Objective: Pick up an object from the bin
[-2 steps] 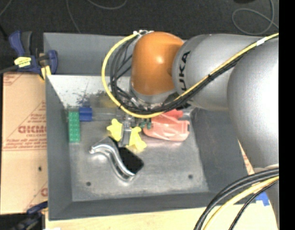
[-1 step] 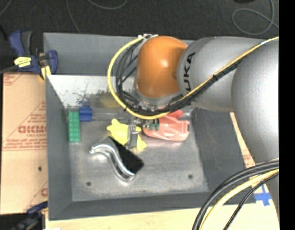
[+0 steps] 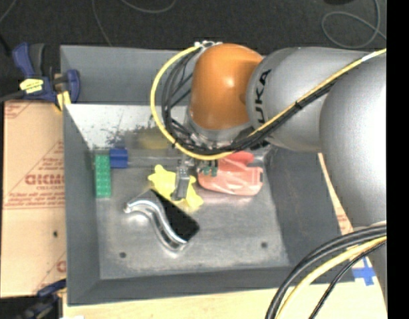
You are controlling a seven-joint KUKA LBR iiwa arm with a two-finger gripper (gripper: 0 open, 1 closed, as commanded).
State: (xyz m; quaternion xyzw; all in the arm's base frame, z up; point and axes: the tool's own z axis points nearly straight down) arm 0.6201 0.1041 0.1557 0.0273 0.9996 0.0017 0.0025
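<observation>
Camera view.

1. Claw [image 3: 183,186]: hangs below the orange cover [image 3: 221,85] on the wrist of the grey arm [image 3: 324,105], pointing down into the bin [image 3: 244,234]. Its tip is set against item 2. Whether it is released or clenched cannot be told.
2. Yellow crumpled piece [image 3: 163,179], perhaps cloth or soft plastic: directly under the claw, spreading to both sides of it, near the middle of the bin floor.
3. Pink packet [image 3: 234,179]: just beside the claw, on the arm's side, lying flat.
4. Black-and-silver curved tool [image 3: 165,223]: just below the claw towards the near wall, its black end touching the yellow piece.
5. Green brick strip [image 3: 102,175]: well apart from the claw, on the side away from the arm.
6. Blue brick [image 3: 118,158]: at the far end of the green strip.
</observation>
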